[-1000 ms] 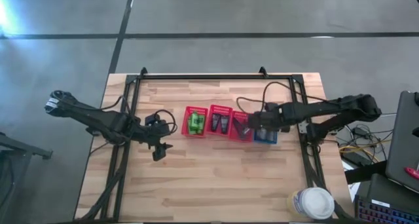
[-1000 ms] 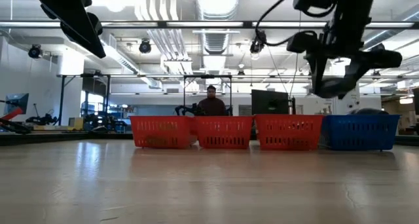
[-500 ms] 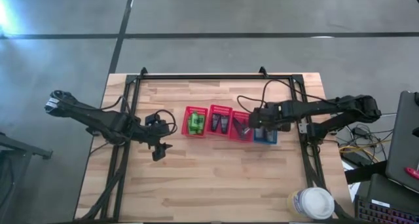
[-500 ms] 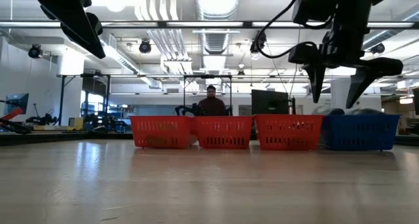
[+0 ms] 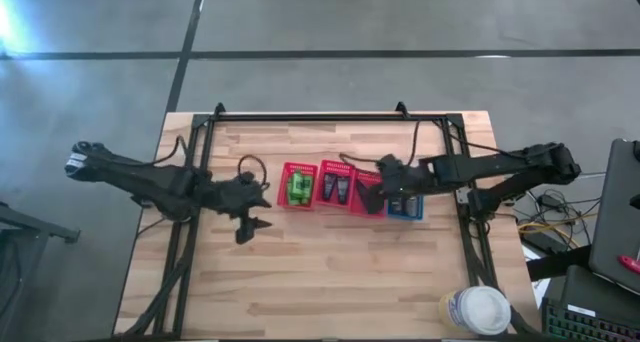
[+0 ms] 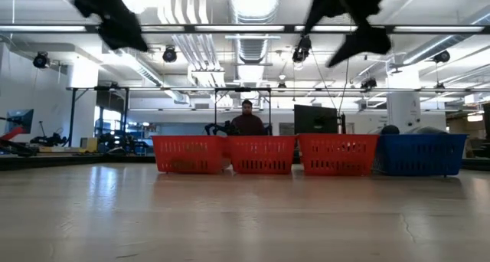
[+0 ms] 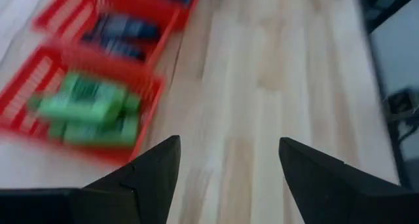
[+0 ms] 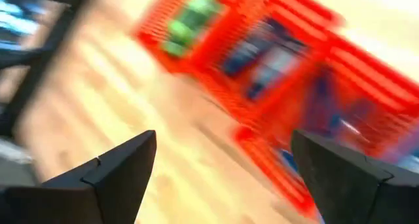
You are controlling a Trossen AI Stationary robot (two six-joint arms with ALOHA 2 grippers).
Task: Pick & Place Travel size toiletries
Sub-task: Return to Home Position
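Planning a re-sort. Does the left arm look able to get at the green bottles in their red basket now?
Probably yes. The left end effector hangs open beside the open-topped red basket, where the green bottles lie uncovered, with only bare table between. The right end effector is farther along the row.

Wooden table (image 5: 330, 282) is carrying a row of three red baskets (image 5: 336, 187) and a blue basket (image 5: 408, 210), starting near the left gripper (image 5: 250, 222) and ending beneath the right gripper (image 5: 388, 185). White lidded container (image 5: 478, 310) is standing well apart from both.
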